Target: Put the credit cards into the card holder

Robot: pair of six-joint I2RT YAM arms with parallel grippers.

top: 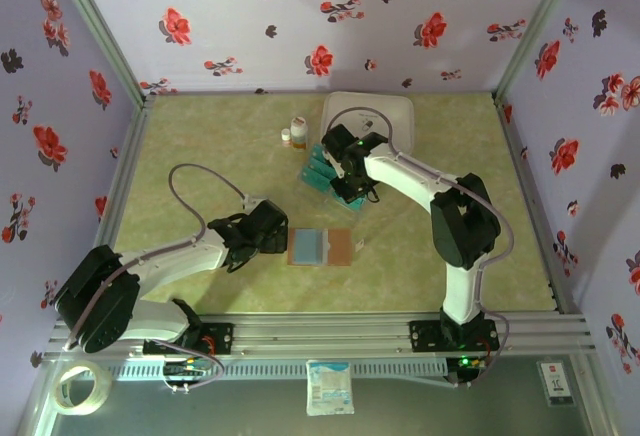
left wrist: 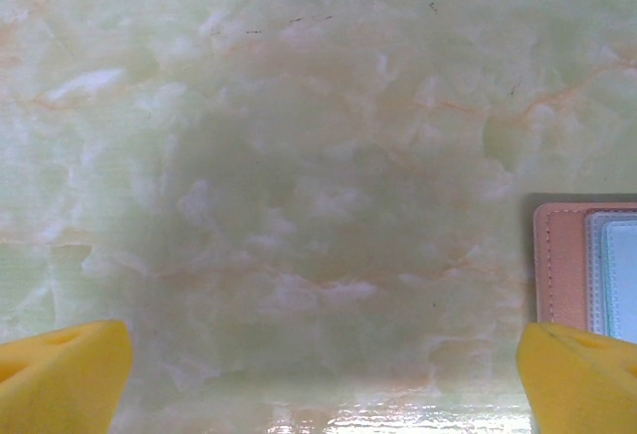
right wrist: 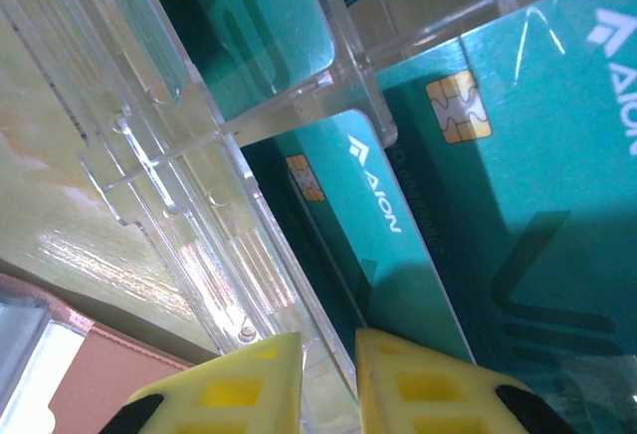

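Right gripper (right wrist: 328,379), jaws nearly together at a credit card (right wrist: 398,255) edge in the clear tray (right wrist: 179,155), hold uncertain: pinch card alone, not tray wall, then carry nearward to card holder (top: 338,246).

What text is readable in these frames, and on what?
"AION": left teal credit card, next to its logo.
"AIO", cut off by the frame edge: right teal credit card.
Too small to read: red-and-white tag and white packet.
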